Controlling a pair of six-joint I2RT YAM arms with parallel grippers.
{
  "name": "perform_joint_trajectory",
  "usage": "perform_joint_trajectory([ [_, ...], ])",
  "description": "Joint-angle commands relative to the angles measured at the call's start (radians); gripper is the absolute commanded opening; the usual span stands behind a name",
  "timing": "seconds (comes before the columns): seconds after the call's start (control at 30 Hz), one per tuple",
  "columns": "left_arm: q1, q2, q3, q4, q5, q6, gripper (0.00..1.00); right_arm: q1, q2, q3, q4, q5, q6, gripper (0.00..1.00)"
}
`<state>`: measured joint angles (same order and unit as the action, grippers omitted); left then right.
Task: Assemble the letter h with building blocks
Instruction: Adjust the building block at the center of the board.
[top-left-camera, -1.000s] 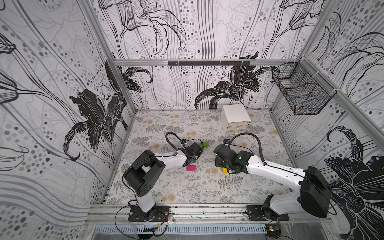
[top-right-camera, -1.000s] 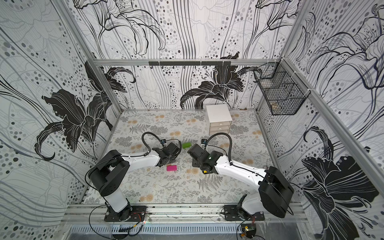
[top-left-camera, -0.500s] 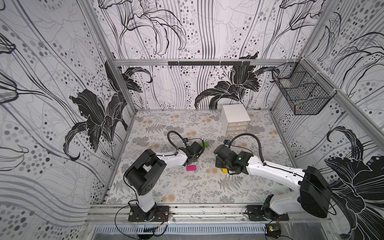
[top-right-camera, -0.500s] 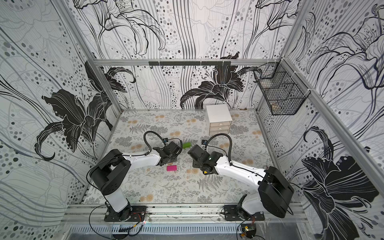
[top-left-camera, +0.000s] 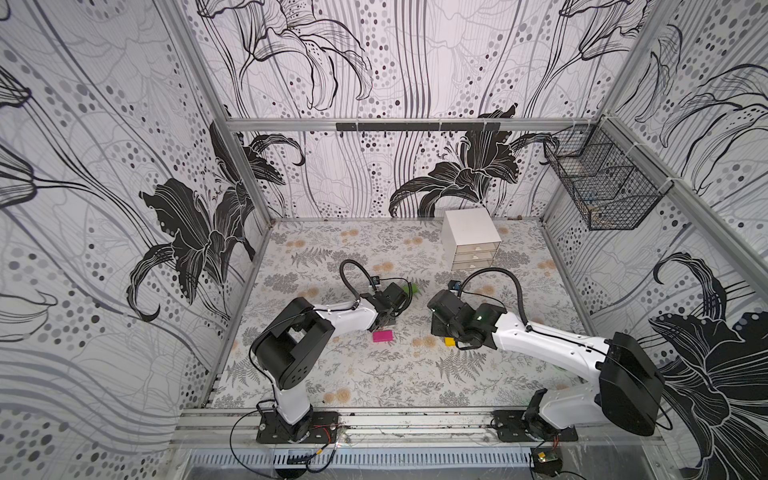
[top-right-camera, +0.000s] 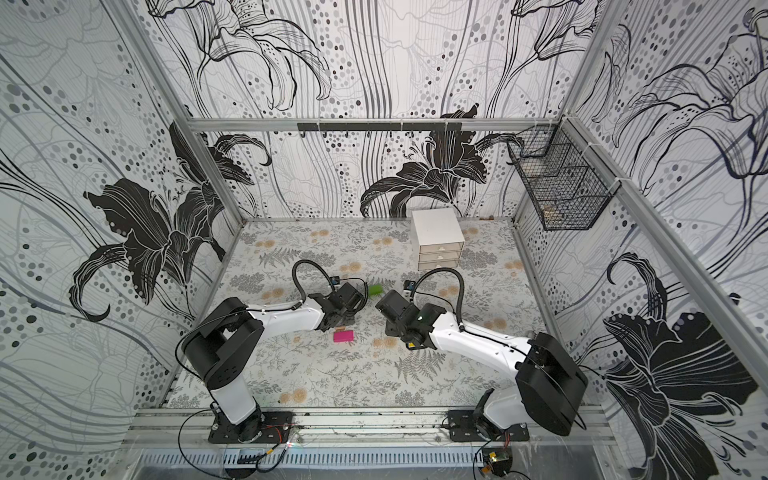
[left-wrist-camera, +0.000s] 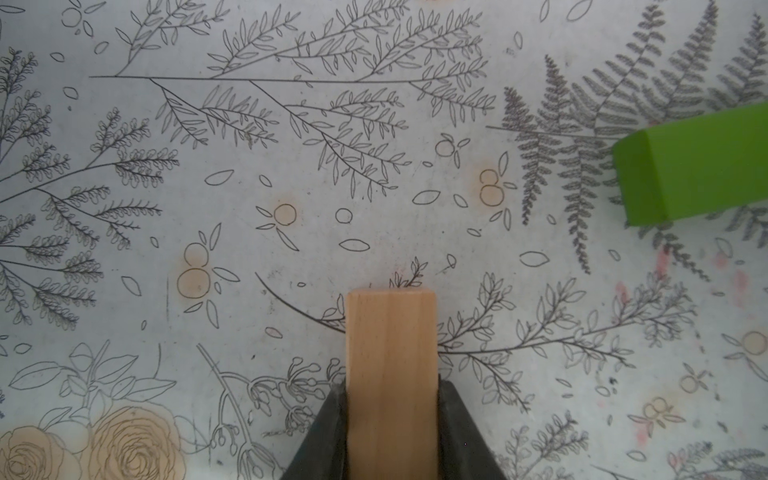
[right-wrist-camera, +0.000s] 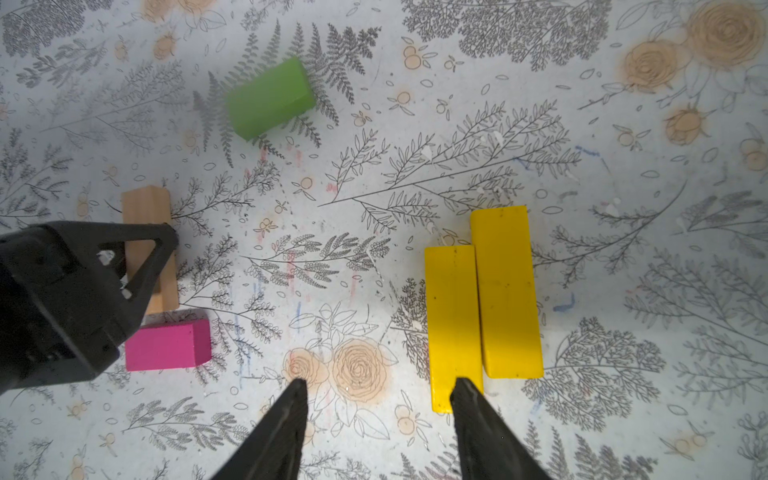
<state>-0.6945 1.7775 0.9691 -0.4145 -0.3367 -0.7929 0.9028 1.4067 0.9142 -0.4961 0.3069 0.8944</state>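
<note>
Early stage; no letter h yet. The left hand (left-wrist-camera: 392, 386), near frame centre in both top views, is clamped on the long tan block (left-wrist-camera: 390, 332), low over the desk (left-wrist-camera: 291, 166). The right hand (right-wrist-camera: 380, 382) is empty, jaws apart. The pink block (right-wrist-camera: 166, 345) lies just beside the tan one, the green block (right-wrist-camera: 270, 97) lies apart, and the two yellow blocks (right-wrist-camera: 507, 291) touch, staggered. Risks: a crooked release, or the hand knocking the pink block.

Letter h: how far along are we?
Nothing looks assembled yet. In hand: left gripper, jaws shut on the tan block. Right gripper is open, empty. Remaining: pink block, green block and the two yellow blocks, lying side by side, need placing.
</note>
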Motion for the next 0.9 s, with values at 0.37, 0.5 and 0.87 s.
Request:
perform_joint_trajectory([
  [0.37, -0.004, 0.001, -0.021, -0.042, -0.003, 0.014, 0.08, 0.000, -0.026, -0.002, -0.015, 0.007, 0.015, 0.59],
  [0.5, -0.005, -0.008, -0.021, -0.049, -0.004, 0.019, 0.08, -0.001, -0.030, -0.007, -0.013, 0.008, 0.019, 0.59],
  [0.87, -0.005, -0.017, -0.020, -0.062, -0.002, 0.025, 0.08, 0.000, -0.033, -0.023, -0.006, 0.006, 0.029, 0.59],
])
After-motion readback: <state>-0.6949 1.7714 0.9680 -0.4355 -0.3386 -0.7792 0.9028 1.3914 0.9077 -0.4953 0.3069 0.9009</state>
